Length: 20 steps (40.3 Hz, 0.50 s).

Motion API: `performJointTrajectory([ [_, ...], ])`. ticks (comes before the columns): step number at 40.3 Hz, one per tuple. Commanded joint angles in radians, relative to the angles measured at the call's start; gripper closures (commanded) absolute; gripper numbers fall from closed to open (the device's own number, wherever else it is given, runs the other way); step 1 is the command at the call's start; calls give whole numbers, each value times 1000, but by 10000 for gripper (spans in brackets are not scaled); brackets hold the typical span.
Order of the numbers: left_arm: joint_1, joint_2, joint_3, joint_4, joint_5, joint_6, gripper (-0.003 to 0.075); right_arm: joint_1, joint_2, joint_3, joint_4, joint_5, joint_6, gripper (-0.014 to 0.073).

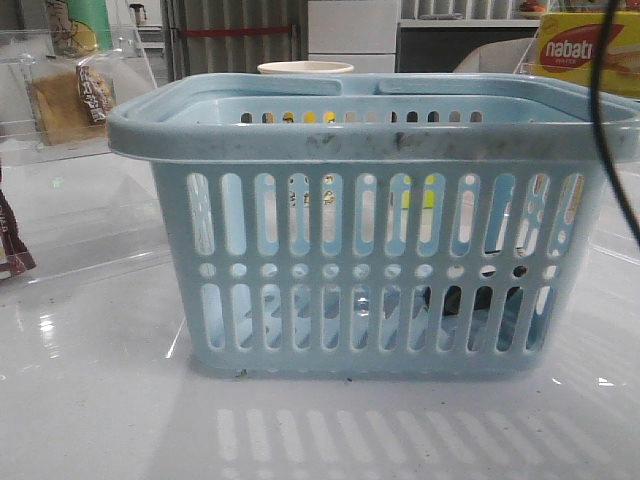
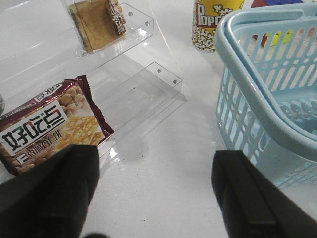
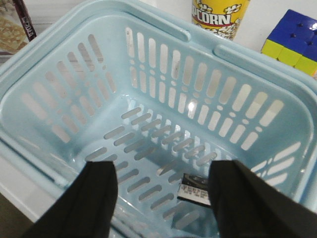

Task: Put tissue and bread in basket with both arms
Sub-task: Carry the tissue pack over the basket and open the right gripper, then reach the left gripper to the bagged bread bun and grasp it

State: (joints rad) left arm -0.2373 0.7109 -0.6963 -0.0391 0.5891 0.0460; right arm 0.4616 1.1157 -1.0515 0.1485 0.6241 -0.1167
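Observation:
The light-blue basket [image 1: 370, 255] stands mid-table; it also shows in the left wrist view [image 2: 267, 94] and the right wrist view [image 3: 163, 104]. The tissue [image 3: 194, 188], a small dark pack, lies on the basket floor, partly hidden behind a finger; dark shapes show through the front slots [image 1: 470, 305]. My right gripper [image 3: 162, 198] is open and empty above the basket's inside. The bread [image 1: 70, 95] stands on a clear acrylic shelf at far left, as the left wrist view [image 2: 96, 22] also shows. My left gripper [image 2: 156, 193] is open and empty over bare table, left of the basket.
A dark maroon snack packet [image 2: 47, 126] lies on the lower acrylic step [image 2: 148, 84]. A popcorn cup [image 2: 213, 22] stands behind the basket. A colour cube [image 3: 292, 39] is behind the basket too, and a yellow nabati box [image 1: 585, 50] is at far right. A black cable [image 1: 610, 150] hangs at right.

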Motion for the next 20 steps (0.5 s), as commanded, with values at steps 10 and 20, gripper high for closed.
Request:
performJointTrajectory([
  [10, -7, 1, -31, -9, -82, -2, 193, 2, -293, 160, 5, -31, -35, 83],
  [20, -7, 35, -53, -9, -66, -2, 176, 2, -381, 222, 5, -20, -35, 83],
])
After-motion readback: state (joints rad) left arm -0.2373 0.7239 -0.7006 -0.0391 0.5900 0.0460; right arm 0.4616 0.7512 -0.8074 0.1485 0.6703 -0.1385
